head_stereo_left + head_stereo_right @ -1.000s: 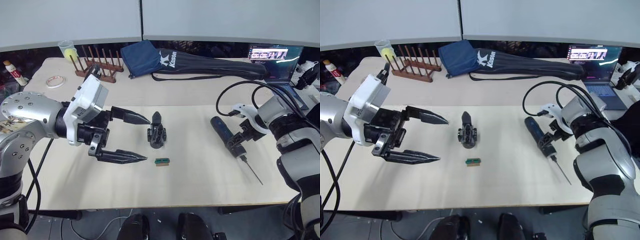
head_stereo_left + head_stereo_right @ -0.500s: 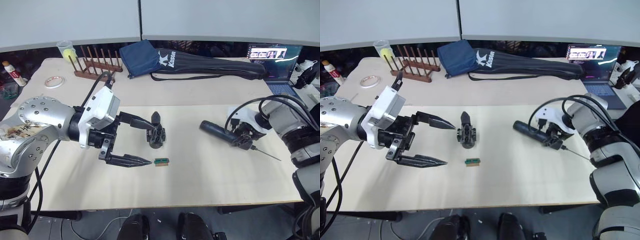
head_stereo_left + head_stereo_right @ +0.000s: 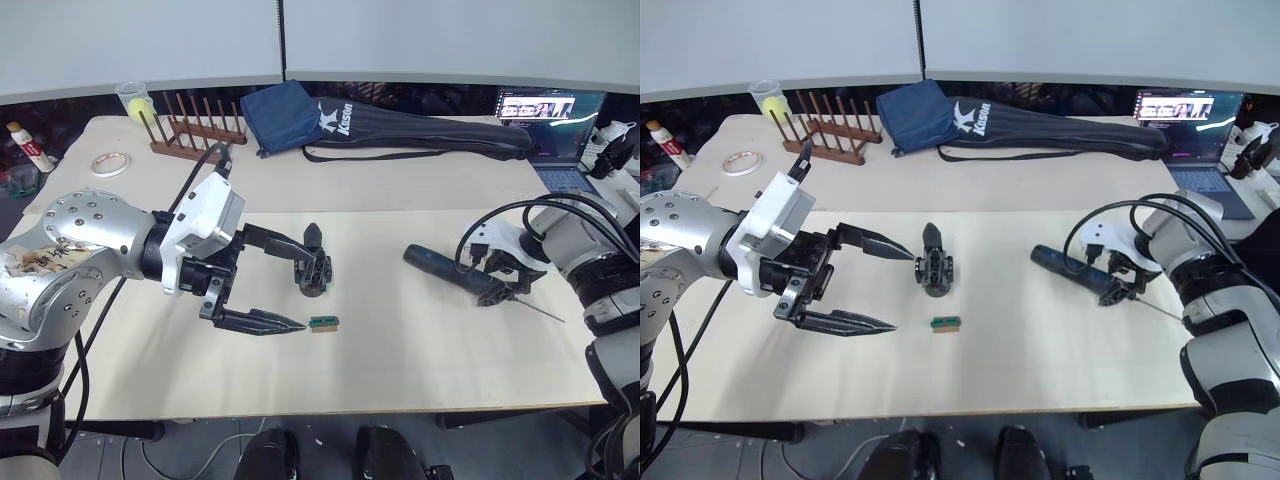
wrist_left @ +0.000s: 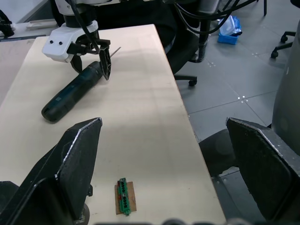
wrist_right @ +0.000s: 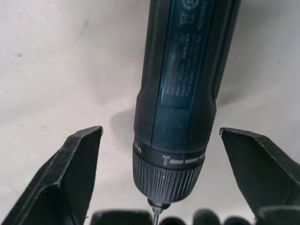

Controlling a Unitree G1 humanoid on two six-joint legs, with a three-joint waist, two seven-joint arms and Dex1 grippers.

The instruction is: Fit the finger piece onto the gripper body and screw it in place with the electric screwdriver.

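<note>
The gripper body [image 3: 313, 272], a black block with a pointed finger sticking up, stands mid-table. My left gripper [image 3: 300, 287] is open just left of it, its fingertips reaching either side of its near flank without touching. The electric screwdriver [image 3: 447, 270] lies flat on the table at the right, its silver bit [image 3: 540, 312] pointing right. My right gripper [image 5: 159, 131] is open astride the screwdriver's front collar, with a gap on both sides. The finger piece is on the gripper body.
A small green-and-brown block [image 3: 323, 322] lies by my left gripper's lower fingertip. Along the back are a wooden peg rack [image 3: 195, 128], a long Kason bag [image 3: 400, 125], a laptop [image 3: 550, 112], a tape roll [image 3: 108, 162] and a cup [image 3: 133, 98].
The screwdriver has swung from pointing at the table's front edge to lying crosswise, and my right gripper moved with it. My left gripper stayed beside the gripper body.
</note>
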